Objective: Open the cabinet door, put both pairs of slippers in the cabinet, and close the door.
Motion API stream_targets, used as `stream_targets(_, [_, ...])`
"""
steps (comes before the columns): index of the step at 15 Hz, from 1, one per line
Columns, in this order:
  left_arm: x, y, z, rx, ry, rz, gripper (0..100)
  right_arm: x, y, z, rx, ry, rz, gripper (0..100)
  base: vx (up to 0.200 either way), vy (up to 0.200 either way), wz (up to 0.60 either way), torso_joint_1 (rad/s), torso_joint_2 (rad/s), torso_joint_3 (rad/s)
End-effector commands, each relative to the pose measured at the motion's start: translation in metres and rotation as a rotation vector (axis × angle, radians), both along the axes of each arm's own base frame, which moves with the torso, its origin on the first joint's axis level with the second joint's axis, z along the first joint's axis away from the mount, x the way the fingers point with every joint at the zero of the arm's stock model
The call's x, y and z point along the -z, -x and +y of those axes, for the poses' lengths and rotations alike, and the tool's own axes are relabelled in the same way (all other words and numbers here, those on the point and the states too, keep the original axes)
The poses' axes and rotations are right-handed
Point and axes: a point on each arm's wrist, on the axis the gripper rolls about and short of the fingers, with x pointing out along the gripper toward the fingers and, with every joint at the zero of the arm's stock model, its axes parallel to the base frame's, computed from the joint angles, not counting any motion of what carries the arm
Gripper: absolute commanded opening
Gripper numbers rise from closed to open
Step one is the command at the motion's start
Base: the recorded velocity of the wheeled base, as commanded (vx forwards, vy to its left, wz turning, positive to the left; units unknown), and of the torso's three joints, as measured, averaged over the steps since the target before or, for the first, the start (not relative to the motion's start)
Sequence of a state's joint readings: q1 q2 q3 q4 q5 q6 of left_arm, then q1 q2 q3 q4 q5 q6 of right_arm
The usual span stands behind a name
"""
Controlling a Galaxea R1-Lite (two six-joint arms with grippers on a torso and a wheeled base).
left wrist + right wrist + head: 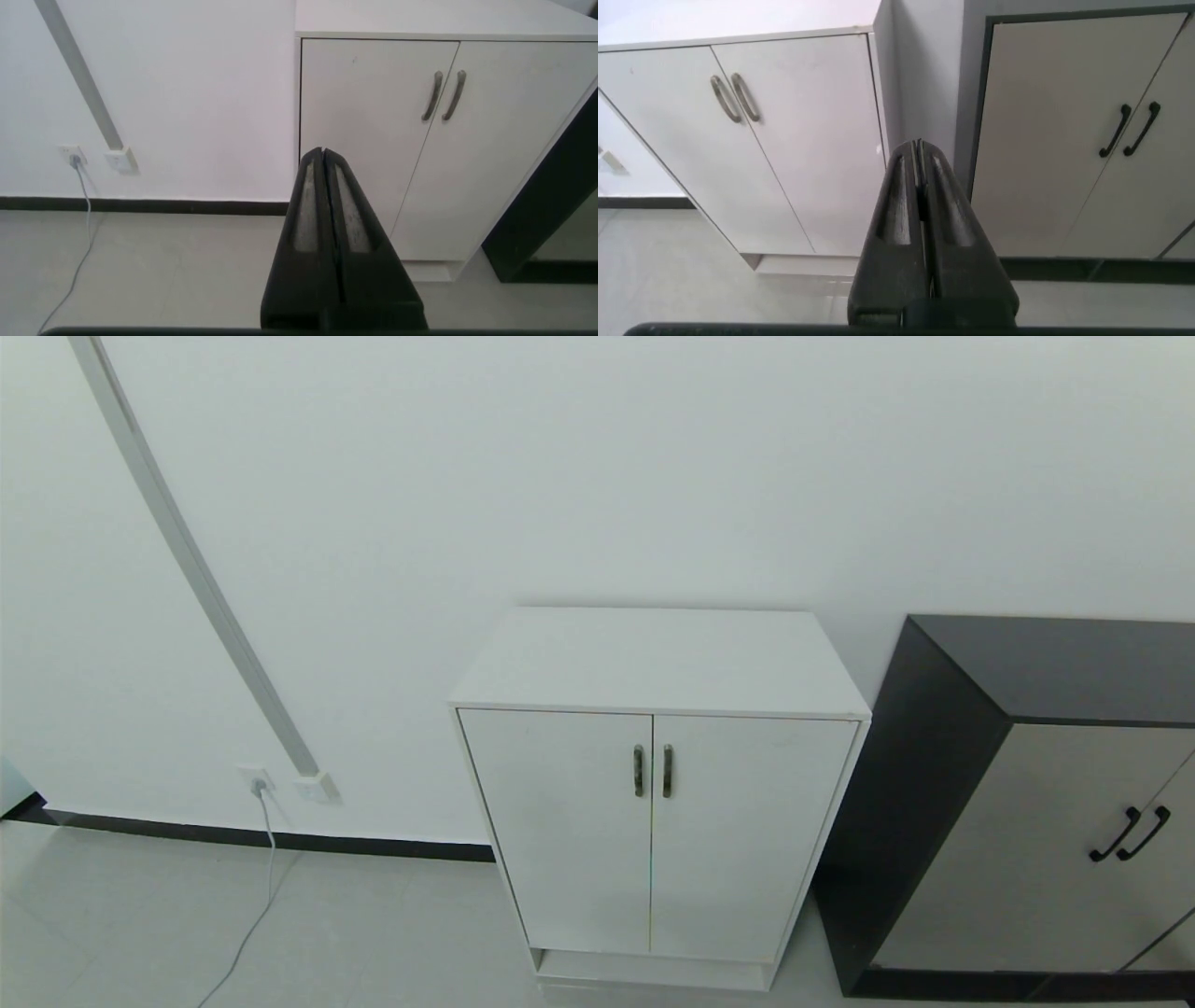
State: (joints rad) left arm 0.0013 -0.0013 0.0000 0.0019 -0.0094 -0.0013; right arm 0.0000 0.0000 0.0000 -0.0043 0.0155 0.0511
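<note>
In front of the robot, against the pale wall, stood the white two-door wooden cabinet, well apart from both sets of fingers. Its left door and right door were both shut, their edges meeting at a thin centre seam. Two slim, dark, upright metal handles sat side by side, one on each side of that seam, near the top of the doors.

The left gripper had its black fingers pressed flat together with nothing between them. Beyond those fingertips and toward the robot's right was the white cabinet. Toward the robot's left were a white wall socket with a grey cable trailing down onto the light grey tiled floor, and a pale slanted cable duct running up the wall.

The right gripper was likewise clenched on nothing, its black fingers touching along their length. Its fingertips pointed at the narrow gap between the white cabinet and a black-framed cabinet with grey doors, which stood just beside the white one on the robot's right. The black-framed cabinet's doors were also shut, with a pair of black curved handles at their seam.

A black skirting strip ran along the foot of the wall, behind the cable.
</note>
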Motion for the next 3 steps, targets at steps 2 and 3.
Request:
stream_targets(2, [0.0001,-0.0001,0.0000,0.000,0.000,0.002,0,0.0000,0.0000,0.0000,0.000,0.002,0.000,0,0.000,0.000,0.00,0.000,0.00,0.000])
stream_targets(3, [-0.0001,-0.0001,0.0000,0.000,0.000,0.001,0,0.0000,0.0000,0.0000,0.000,0.002,0.000,0,0.000,0.000,0.00,0.000,0.00,0.000])
